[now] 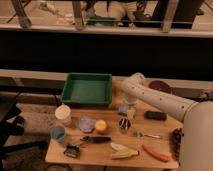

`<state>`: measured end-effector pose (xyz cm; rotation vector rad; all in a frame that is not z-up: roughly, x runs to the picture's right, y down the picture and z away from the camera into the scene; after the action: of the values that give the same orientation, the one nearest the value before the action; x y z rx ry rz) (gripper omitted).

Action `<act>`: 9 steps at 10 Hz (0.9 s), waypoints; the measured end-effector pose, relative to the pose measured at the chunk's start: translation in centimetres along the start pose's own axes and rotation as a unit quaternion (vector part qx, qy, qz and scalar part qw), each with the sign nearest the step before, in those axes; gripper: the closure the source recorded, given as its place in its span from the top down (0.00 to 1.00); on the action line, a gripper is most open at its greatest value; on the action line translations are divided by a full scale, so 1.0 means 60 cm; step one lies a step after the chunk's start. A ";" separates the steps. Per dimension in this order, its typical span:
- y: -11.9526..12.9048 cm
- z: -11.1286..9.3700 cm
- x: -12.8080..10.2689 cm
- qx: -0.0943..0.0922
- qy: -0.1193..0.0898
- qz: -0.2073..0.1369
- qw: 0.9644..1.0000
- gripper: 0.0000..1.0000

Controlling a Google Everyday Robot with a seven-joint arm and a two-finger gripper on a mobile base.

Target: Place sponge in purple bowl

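Observation:
The purple bowl (161, 86) sits at the back right of the wooden table, partly behind my white arm. My gripper (126, 107) hangs down from the wrist just right of the green tray, low over the table's middle. A small bluish and pale-yellow piece (131, 114) right at the gripper looks like the sponge; I cannot tell whether it is held or lying on the table. The bowl is about an arm's width to the right of and behind the gripper.
A green tray (88, 89) stands at the back left. On the table (100, 156) are a white cup (63, 113), a blue cup (58, 132), a clear bowl (86, 123), an orange (101, 126), a dark can (124, 125), a black block (155, 115), a banana (123, 150), a carrot (156, 153) and grapes (176, 138).

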<state>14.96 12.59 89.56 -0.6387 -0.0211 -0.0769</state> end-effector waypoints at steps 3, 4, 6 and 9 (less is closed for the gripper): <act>0.001 0.009 -0.001 -0.020 -0.029 0.007 0.999 0.80; 0.001 0.009 0.000 -0.023 -0.034 0.009 0.999 0.80; 0.000 0.012 0.004 -0.033 -0.047 0.018 0.998 0.80; -0.001 0.015 0.012 -0.046 -0.064 0.033 0.996 0.80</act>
<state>15.69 13.02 90.37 -0.7343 -0.1207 0.0266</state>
